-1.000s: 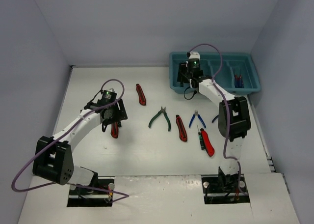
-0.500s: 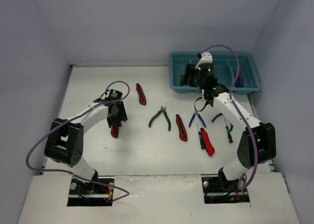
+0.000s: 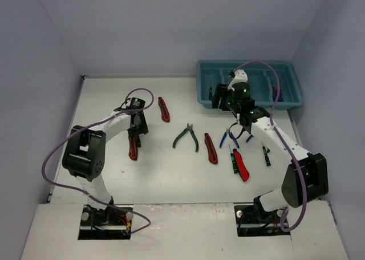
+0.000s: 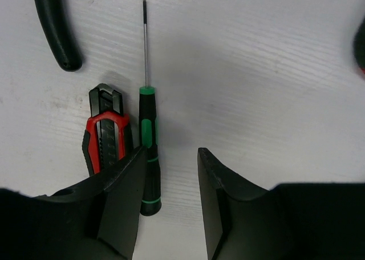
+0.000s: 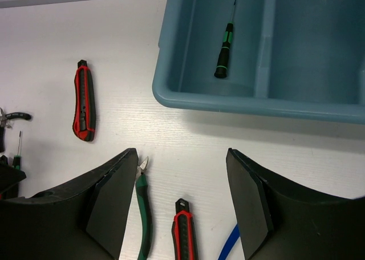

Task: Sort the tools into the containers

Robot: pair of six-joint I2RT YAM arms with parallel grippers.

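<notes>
My left gripper (image 4: 171, 151) is open and empty, low over the table, its left finger beside a green-and-black screwdriver (image 4: 147, 151) and a red-and-black utility knife (image 4: 105, 137). In the top view it (image 3: 137, 126) is at the left. My right gripper (image 5: 181, 153) is open and empty just in front of the teal tray (image 5: 228, 100), above green pliers (image 5: 142, 214) and a red knife (image 5: 185, 231). A green screwdriver (image 5: 224, 46) lies in the tray's left compartment. In the top view the right gripper (image 3: 218, 98) is at the tray's (image 3: 249, 105) front left corner.
On the table lie a red knife (image 3: 163, 109), green pliers (image 3: 186, 137), a red knife (image 3: 210, 147), blue pliers (image 3: 230, 137), another red knife (image 3: 242, 166) and thin screwdrivers (image 3: 266, 154). Tools (image 3: 276, 92) lie in the tray's right compartment. A black handle (image 4: 54, 26) lies near the left gripper.
</notes>
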